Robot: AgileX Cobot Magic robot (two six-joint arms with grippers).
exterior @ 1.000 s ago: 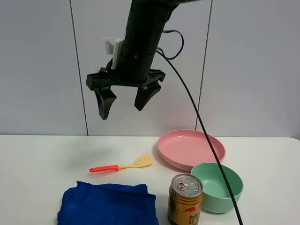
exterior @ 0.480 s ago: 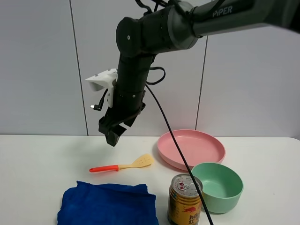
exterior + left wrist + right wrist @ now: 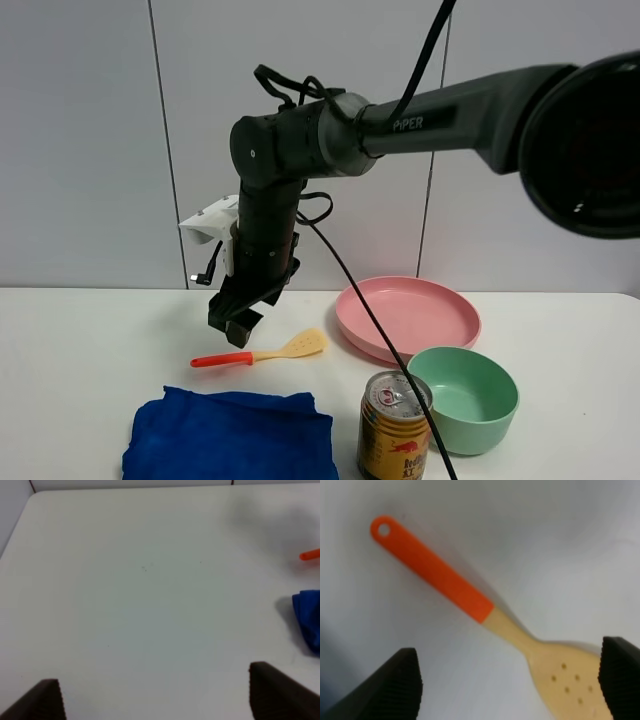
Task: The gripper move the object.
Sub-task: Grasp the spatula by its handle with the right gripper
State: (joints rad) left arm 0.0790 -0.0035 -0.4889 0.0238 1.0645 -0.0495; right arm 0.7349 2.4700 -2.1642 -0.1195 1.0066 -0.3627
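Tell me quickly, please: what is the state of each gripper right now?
Left gripper: open, holding nothing.
Right gripper: open, holding nothing, poised over the spatula.

Bright, even light w/ soft shadows; spatula (image 3: 480, 607) close-up in right wrist view blurry, prob. motion.

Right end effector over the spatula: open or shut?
Open: the right end effector shows its fingers wide apart, the spatula lying untouched between them.
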